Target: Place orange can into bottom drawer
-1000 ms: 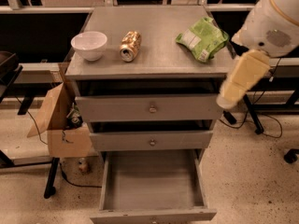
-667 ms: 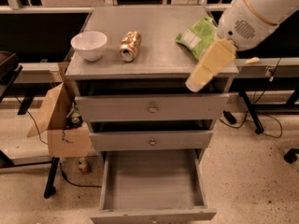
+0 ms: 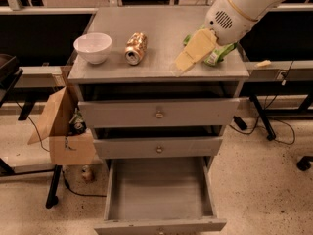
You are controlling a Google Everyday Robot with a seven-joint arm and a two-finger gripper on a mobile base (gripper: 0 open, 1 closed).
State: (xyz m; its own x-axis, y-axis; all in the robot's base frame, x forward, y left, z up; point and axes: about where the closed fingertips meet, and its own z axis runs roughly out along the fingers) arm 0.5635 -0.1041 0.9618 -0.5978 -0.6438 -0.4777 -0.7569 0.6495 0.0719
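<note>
The orange can [image 3: 136, 48] lies on its side on top of the grey cabinet [image 3: 161, 70], silver end toward the front, just right of a white bowl [image 3: 93, 47]. The bottom drawer [image 3: 160, 192] is pulled open and its grey inside is bare. My gripper [image 3: 185, 65] hangs from the white arm at the upper right, over the cabinet top, to the right of the can and apart from it. It holds nothing that I can see.
A green snack bag [image 3: 217, 53] lies on the cabinet top behind the gripper. Two shut drawers with round knobs [image 3: 159, 114] sit above the open one. A cardboard box [image 3: 63, 131] hangs at the cabinet's left. Desk legs and cables stand at the right.
My arm has swung left from beside the cabinet's right edge to over its top, bringing the gripper closer to the can. The can and the drawers have not moved.
</note>
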